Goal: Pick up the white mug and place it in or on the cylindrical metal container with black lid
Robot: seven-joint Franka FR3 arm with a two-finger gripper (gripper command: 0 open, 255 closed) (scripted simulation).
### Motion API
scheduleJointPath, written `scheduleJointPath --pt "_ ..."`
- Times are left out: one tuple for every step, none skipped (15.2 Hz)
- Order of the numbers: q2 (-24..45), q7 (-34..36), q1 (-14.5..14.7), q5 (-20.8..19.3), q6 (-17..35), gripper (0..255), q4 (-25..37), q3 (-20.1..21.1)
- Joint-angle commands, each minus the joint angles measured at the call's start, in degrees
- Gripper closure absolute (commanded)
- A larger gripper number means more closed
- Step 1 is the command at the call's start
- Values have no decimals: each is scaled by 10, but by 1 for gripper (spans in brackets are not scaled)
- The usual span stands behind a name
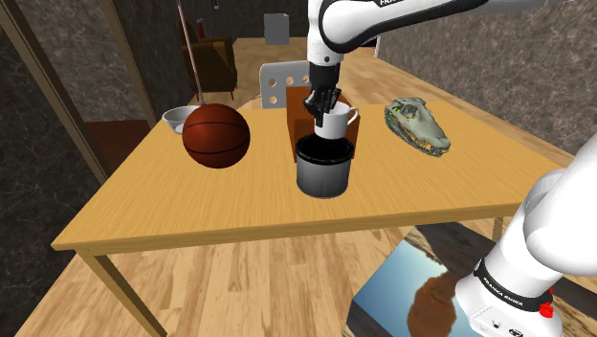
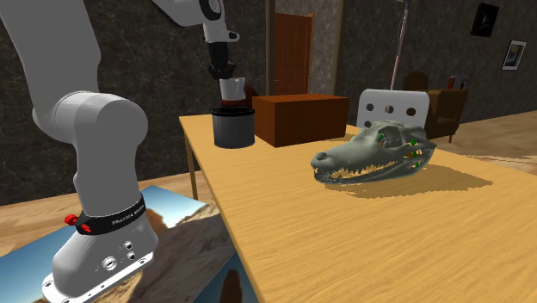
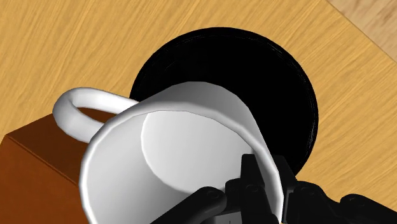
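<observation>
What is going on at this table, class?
A white Franka arm's tool grips the white mug by its rim, one finger inside and one outside. It holds the mug directly over the grey cylindrical container with the black top, which stands on the wooden table. The mug is not yet released. A brown box stands just behind; a basketball and a crocodile skull sit off to either side.

The mug (image 1: 335,122) is white, the claw (image 1: 323,103) black, the container (image 1: 322,174) grey with a black top. The basketball (image 1: 216,136) is rusty orange with black seams, the box (image 1: 297,126) brown, the crocodile skull (image 1: 418,124) grey-green, the desk (image 1: 191,211) pale wood grain.
</observation>
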Motion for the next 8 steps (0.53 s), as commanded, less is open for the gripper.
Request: scheduleJointPath --pt "1 1 0 0 15 255 -13 0" --pt "2 2 0 -1 22 255 -20 0" --pt "3 3 0 -1 30 255 -26 0" --pt "4 3 0 -1 37 255 -33 0" --pt "5 4 0 -2 45 255 -39 0" --pt "7 4 0 -2 53 255 -46 0" --pt "8 5 0 -3 60 255 -52 0" --pt "8 5 0 -3 60 255 -52 0"
